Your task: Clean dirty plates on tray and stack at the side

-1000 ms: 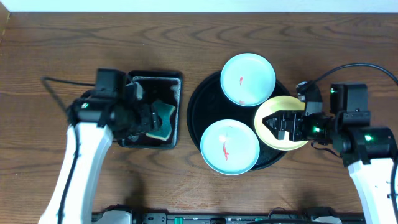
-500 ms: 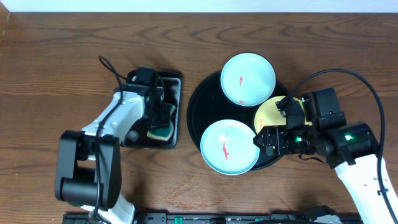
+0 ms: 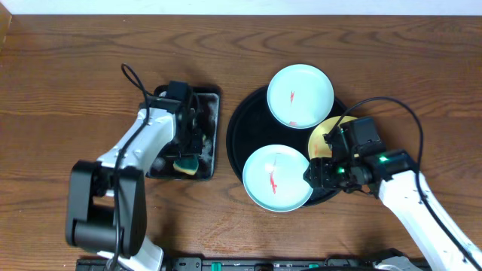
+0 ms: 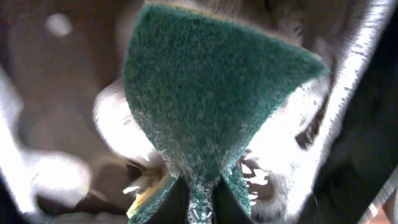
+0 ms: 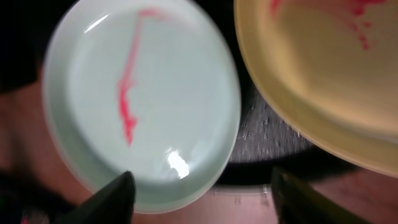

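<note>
**Left side.** The left gripper (image 4: 202, 208) has dropped down into the sponge tray (image 3: 213, 102). It now appears pinched narrow on the green sponge (image 4: 211, 106), which has shifted toward the near edge. Judgement: the cleaning tool is being secured, and no wiping has begun.

**Centre.** The tray (image 3: 239, 128) sits right of bench centre with all three plates on it; none is stacked aside.
- Far mint plate (image 3: 300, 95): small red smear at its middle.
- Near mint plate (image 3: 277, 178): long red streak, rim overhanging the tray toward the near edge.
- Yellow plate (image 5: 329, 68): red marks, lying toward the right edge, partly under the arm.

**Right side.** The right gripper (image 5: 205, 199) has moved left off the yellow plate to the near mint plate's right rim. Its jaws are wide and hold nothing. Judgement: that plate is probably the first to be handled.
</note>
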